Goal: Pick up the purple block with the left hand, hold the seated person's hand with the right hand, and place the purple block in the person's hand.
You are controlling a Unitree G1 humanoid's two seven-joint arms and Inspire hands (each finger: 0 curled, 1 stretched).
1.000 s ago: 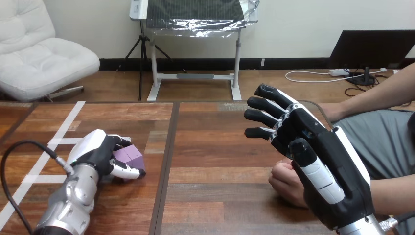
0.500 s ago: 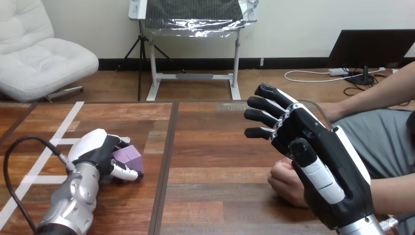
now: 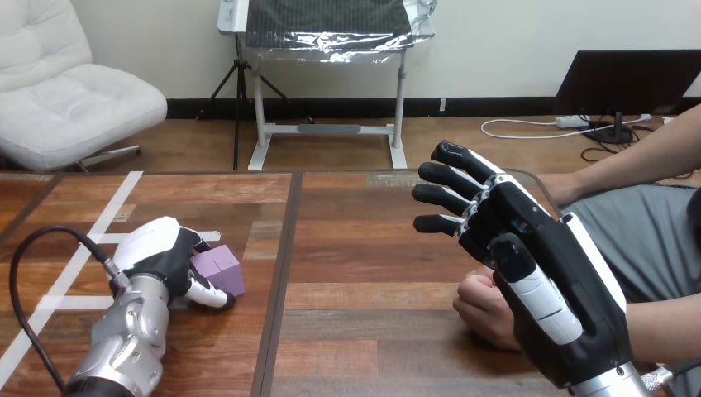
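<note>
L hand: left robot hand [image 3: 157,252] half open at block [image 3: 220,270]; thumb curled across block's near side, fingers [image 3: 199,242] bent over its far-left side.
Block spot: purple, cube-ish, on left half of table [image 3: 372,248], just left of seam [image 3: 285,248]; looks to sit on the wood, can't tell if it's clear of it.
L arm: silver, comes in from bottom-left corner, angled up & right to block; white back shell of the hand faces up.
R side: right robot hand [image 3: 537,281] wide open, nothing in it; fingers straight & fanned, tips pointing up-left; thumb straight too, white shell toward camera. Raised over table's right half.
Person: person's hand [image 3: 479,308] is a closed fist on the table's right part; its right portion is hidden behind right robot hand.
Contact: right robot hand in front of & over the fist, no finger or thumb round it; can't tell if they touch.
Other arm: person's forearm [image 3: 641,157] slants down from right edge twd table's far-right edge; its end partly behind right robot hand.
Surface: wood planks; seam is a dark line running front to back; white tape [image 3: 101,219] strips on left part, beside left robot hand.
Spacing: block & person's hand well apart, seam btwn them.
</note>
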